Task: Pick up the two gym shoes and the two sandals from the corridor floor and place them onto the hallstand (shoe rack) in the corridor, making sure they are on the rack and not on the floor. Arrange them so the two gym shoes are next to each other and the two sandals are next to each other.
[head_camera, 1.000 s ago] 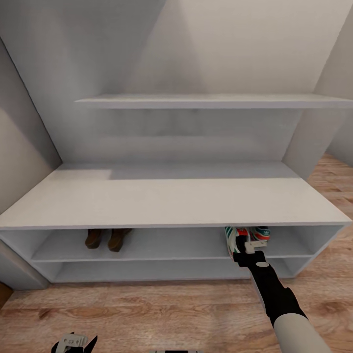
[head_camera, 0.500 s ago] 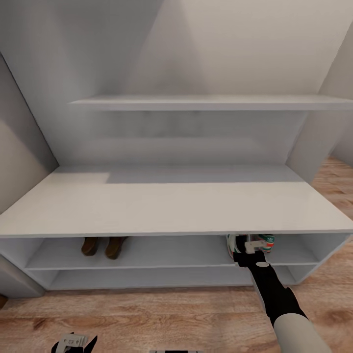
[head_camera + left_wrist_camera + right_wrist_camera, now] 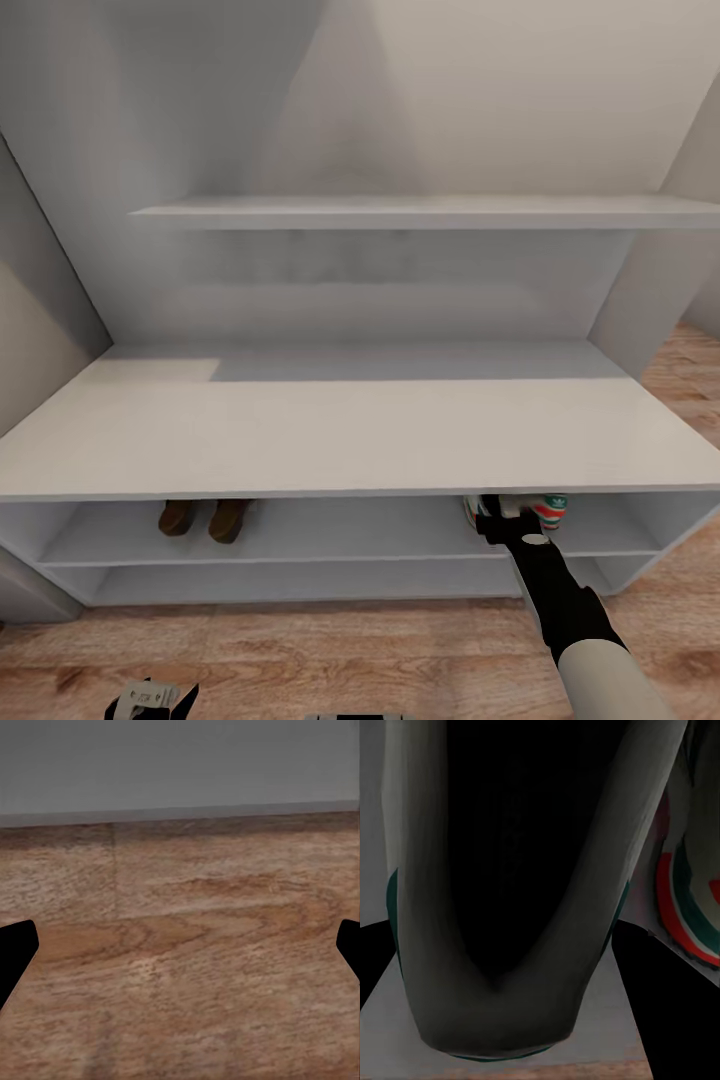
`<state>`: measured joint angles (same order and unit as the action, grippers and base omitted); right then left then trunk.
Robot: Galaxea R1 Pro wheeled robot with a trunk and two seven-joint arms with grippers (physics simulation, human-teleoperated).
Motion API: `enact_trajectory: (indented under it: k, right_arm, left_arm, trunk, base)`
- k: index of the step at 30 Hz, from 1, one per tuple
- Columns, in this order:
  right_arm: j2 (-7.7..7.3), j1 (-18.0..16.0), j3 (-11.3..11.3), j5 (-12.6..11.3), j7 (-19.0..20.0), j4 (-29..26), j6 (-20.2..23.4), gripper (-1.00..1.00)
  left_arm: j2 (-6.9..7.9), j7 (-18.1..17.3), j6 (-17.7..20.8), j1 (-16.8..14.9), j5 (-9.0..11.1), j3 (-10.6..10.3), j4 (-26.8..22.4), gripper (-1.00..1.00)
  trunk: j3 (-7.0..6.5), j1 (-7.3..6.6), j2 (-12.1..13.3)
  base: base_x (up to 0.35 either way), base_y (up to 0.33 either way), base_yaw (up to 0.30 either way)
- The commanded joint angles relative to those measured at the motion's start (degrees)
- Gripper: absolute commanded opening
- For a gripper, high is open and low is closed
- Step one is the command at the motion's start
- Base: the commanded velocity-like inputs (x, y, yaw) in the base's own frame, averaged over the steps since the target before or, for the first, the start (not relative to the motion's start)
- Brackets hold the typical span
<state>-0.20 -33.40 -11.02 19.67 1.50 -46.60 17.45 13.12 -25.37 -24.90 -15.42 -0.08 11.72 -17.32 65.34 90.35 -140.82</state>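
Note:
The pale grey hallstand (image 3: 340, 430) stands in front of me. On its upper low shelf at the left, the two brown sandals (image 3: 203, 517) lie side by side. At the shelf's right end my right gripper (image 3: 497, 518) reaches under the bench top, shut on the heel of one gym shoe (image 3: 510, 870). Its black fingers (image 3: 667, 1012) press the shoe's sides. The other gym shoe (image 3: 546, 507) sits just to the right of it, its red and green heel (image 3: 686, 907) close by. My left gripper (image 3: 180, 952) hangs open above the wood-plank floor (image 3: 180, 892).
A long floating shelf (image 3: 420, 212) runs above the bench top. The lowest shelf (image 3: 300, 580) holds nothing I can see. Walls close in at the left (image 3: 40, 330) and the right (image 3: 680, 250). Wood floor (image 3: 300, 655) lies between me and the stand.
The whole view has shifted, so the bench top now hides more of the shelf. My right gripper sits slightly further under the bench top with the gym shoe. The left gripper is unmoved.

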Motion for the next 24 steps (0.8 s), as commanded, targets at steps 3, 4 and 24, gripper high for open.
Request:
enact_trajectory:
  k: [3, 4, 24]
  right_arm:
    - [0.02, 0.0, -0.05, 0.35, 0.19, -0.07, 0.31, -1.0]
    - [0.02, 0.0, -0.05, 0.36, 0.2, -0.07, 0.31, -1.0]
    - [0.0, 0.0, -0.05, 0.28, 0.17, -0.15, 0.31, 1.0]
  left_arm:
    - [-0.03, -0.56, -0.05, -0.04, -0.01, 0.48, 0.05, 1.0]
    - [-0.03, -0.56, -0.05, -0.04, -0.01, 0.49, 0.07, 1.0]
    - [-0.03, -0.65, -0.05, -0.04, 0.14, 0.62, 0.04, 1.0]
  trunk:
    - [0.05, 0.0, -0.01]
    - [0.05, 0.0, -0.01]
    - [0.05, 0.0, -0.01]
  base:
    - [0.045, 0.0, 0.0]
    - [0.016, 0.0, 0.0]
    - [0.014, 0.0, 0.0]
